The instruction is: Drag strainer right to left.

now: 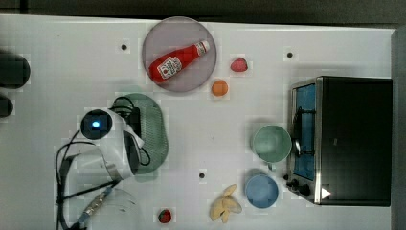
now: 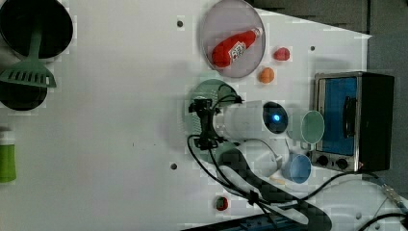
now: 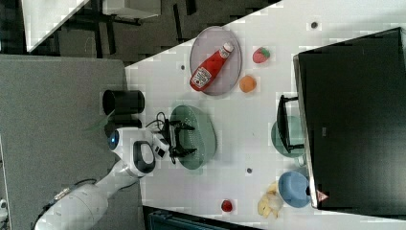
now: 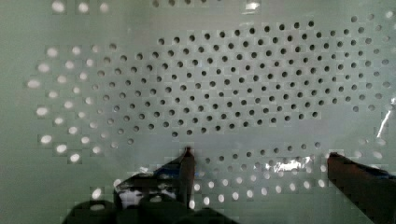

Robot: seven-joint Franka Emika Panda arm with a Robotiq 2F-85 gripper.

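Note:
The strainer (image 1: 157,129) is a pale mint-green oval colander lying left of the table's middle in the top view. It also shows in the left view as the strainer (image 2: 211,90) and in the right view as the strainer (image 3: 203,139). My gripper (image 3: 181,139) reaches down into its bowl, and its jaws stand wide apart. In the wrist view the perforated strainer bottom (image 4: 210,93) lies close under the gripper (image 4: 259,156). The two dark fingertips (image 4: 187,161) rest at or just above the bottom, and nothing is held between them.
A grey plate (image 1: 201,72) holding a ketchup bottle (image 1: 177,62) sits beyond the strainer. A strawberry (image 1: 239,64) and an orange (image 1: 219,88) lie near the plate. Toward the top view's right stand a mint cup (image 1: 271,142), a blue bowl (image 1: 261,190) and a toaster oven (image 1: 352,139). Black pots (image 1: 12,69) sit at the top view's left edge.

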